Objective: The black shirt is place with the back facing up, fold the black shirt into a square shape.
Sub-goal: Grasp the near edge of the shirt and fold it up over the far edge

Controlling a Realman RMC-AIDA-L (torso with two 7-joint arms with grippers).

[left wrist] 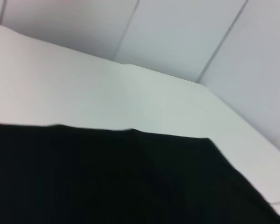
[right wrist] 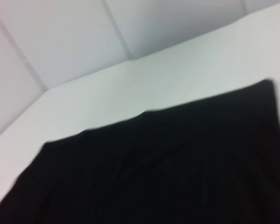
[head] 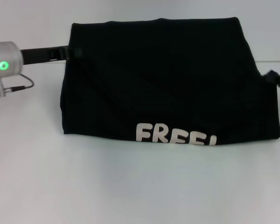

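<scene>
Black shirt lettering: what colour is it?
White, on the black shirt. The lettering sits along its near edge, clearest in the head view.

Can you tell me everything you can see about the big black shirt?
The big black soft cloth shirt is held up over the white table, folded into a wide shape, narrower at the far edge. White block letters "FREE!" peek out along its near edge, partly cut off by the fold. The left hand and the right hand meet its side edges.
</scene>
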